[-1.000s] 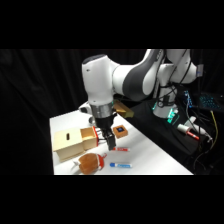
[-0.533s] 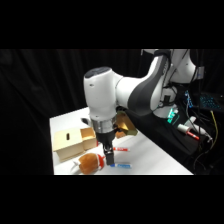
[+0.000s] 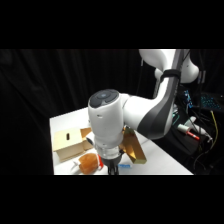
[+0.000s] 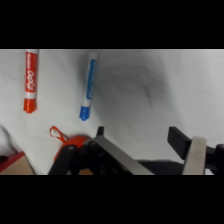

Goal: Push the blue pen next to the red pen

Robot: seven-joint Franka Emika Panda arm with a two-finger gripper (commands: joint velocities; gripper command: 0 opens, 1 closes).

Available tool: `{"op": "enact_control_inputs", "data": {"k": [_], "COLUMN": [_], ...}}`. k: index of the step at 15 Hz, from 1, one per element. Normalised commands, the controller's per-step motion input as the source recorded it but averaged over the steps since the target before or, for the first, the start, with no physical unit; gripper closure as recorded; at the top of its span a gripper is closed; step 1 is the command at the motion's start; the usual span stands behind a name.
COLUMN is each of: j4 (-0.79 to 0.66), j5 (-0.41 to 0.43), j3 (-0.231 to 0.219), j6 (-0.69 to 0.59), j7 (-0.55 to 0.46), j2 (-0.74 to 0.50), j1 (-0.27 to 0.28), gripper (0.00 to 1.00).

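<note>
Your hand (image 4: pixel 155 155) hung low over the worktop (image 4: pixel 165 85) with fingers apart and empty, the blue pen (image 4: pixel 88 86) just ahead beside the red pen (image 4: pixel 31 80), so an off-centre nudge could have spun or rolled it away.

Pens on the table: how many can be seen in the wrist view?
2. The red pen lies at the upper left. The blue pen lies to its right, apart from it and roughly parallel. The gripper's linkage covers the bottom of the view, so another could be hidden there.
</note>
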Motion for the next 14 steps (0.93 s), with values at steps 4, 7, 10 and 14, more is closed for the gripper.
{"op": "enact_control_inputs", "data": {"k": [4,7,10,14], "j4": [0.15,0.05,0.03,0.0], "j5": [0.06,0.115,0.156,0.157], "j3": [-0.032,-0.014,0.018,0.031], "j6": [0.11,0.23,0.24,0.19], "j7": [0.24,0.19,0.13,0.08], "j2": [0.15,0.12,0.13,0.11], "j1": [0.07,0.028,0.004,-0.01], "gripper": [0.0,0.0,0.0,0.0]}}
